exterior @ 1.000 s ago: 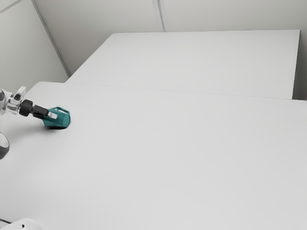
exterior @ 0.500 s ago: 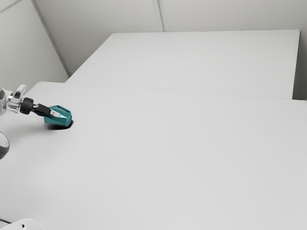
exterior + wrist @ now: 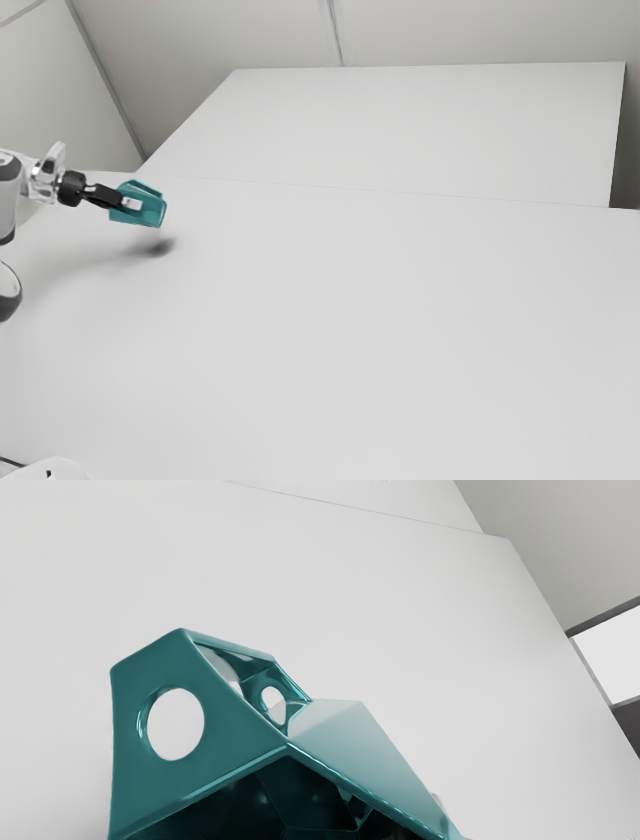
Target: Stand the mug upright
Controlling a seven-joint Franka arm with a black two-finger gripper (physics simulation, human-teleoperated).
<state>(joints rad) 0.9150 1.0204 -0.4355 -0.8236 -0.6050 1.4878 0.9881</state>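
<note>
The gripper (image 3: 128, 203) is shut on the teal faceted mug (image 3: 152, 207) at the exterior view's left, holding it above the table with a shadow under it. The mug is tipped over sideways, its handle uppermost and its base away from the hand. In the wrist view the mug (image 3: 395, 750) turns its dark mouth toward the hand, its holed handle rising beside the rim. A pale sliver of the gripper (image 3: 419, 819) is visible by the mug's outer wall; most of the fingers are hidden.
The white tabletop (image 3: 350, 330) stretches beneath and beyond the mug. A second white surface (image 3: 420, 130) adjoins its far edge, with pale walls behind. Part of a white rounded object (image 3: 48, 470) shows at the exterior view's lower left corner.
My hand has risen off the table and moved somewhat toward the exterior view's right, carrying the mug. The mug's shadow has separated from it.
</note>
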